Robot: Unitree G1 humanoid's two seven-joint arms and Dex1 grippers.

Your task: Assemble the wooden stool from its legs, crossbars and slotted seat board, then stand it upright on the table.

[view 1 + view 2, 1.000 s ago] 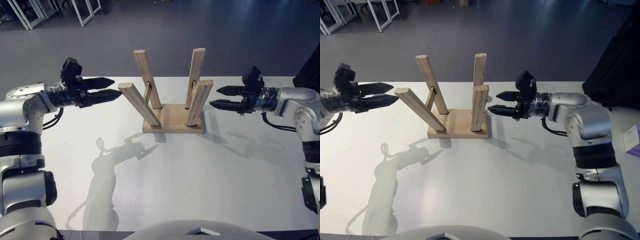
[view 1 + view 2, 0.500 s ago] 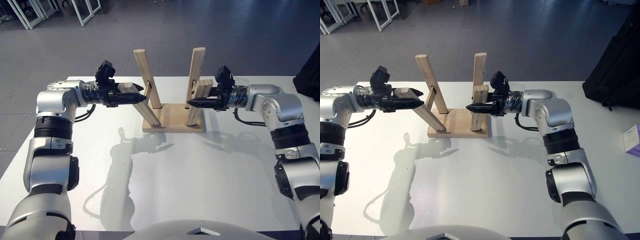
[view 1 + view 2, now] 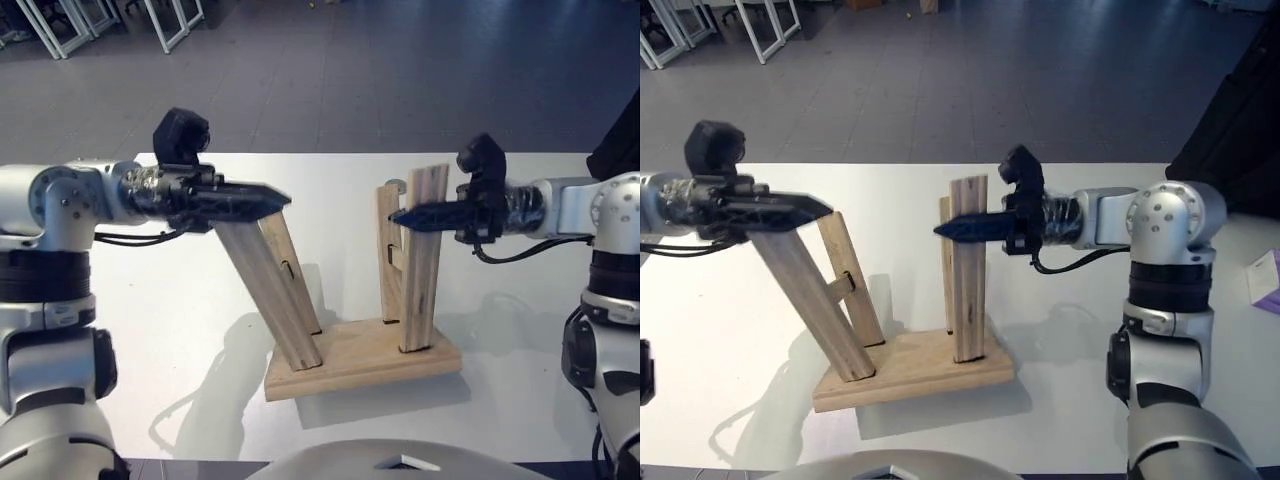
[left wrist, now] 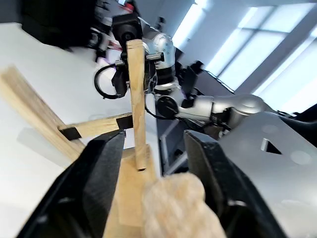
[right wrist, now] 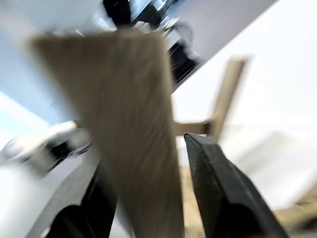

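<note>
At the upper end of the near left leg (image 3: 260, 285), the left gripper (image 3: 272, 199) is pinched on the wood, its fingers (image 4: 101, 173) pressing on either side. Opposite it, the right gripper (image 3: 404, 214) seems clamped on the top of the near right leg (image 3: 425, 268), though that wrist view is blurred. Both legs, and two more behind them, rise from the seat board (image 3: 365, 358), the lowest part of the upturned stool, over the near part of the white table (image 3: 170, 320). A crossbar (image 4: 94, 126) links the left pair.
</note>
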